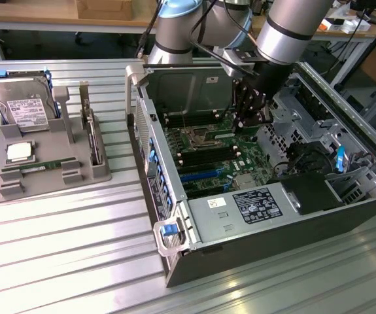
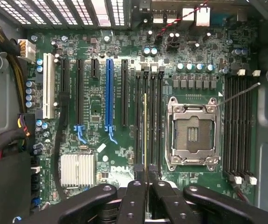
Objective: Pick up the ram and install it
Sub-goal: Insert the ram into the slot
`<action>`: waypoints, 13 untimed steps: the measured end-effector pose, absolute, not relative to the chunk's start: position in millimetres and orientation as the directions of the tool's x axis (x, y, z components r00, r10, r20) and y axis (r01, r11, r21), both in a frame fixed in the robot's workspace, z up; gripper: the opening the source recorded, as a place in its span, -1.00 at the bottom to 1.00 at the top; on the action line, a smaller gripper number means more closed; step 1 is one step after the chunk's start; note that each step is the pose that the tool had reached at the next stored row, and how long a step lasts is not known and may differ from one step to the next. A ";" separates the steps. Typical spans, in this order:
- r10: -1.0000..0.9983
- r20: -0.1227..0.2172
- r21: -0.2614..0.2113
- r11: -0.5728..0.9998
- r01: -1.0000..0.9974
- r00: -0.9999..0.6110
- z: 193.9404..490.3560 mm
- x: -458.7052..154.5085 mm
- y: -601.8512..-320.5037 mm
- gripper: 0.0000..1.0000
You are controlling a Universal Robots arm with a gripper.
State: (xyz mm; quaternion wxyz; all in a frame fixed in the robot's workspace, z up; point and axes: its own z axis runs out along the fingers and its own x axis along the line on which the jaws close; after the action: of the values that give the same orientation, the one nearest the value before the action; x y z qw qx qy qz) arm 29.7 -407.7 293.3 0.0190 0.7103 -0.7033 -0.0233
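Note:
My gripper is shut on the ram, a thin green stick seen edge-on between the black fingers. The stick hangs in line with the row of black memory slots beside the CPU socket, over the second slot from the blue connector's side. I cannot tell whether its lower edge touches the slot. In the exterior view the gripper reaches down inside the open computer case, just above the green motherboard.
A grey fixture tray stands at the exterior view's left with a hard drive, a square silver CPU chip and another green stick. Case walls, drive cages and cables ring the board.

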 end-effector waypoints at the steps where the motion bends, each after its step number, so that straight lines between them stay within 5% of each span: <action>1: -1.000 -0.005 0.060 -0.010 -0.998 0.010 291.7 29.3 -408.3 -0.76; 13: -1.000 0.009 0.060 -0.009 -0.998 0.010 275.9 10.4 -411.5 -0.76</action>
State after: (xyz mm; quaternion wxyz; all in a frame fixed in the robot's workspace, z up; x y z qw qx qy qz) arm 10.4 -411.5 275.9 0.0243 0.7102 -0.7033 -0.0180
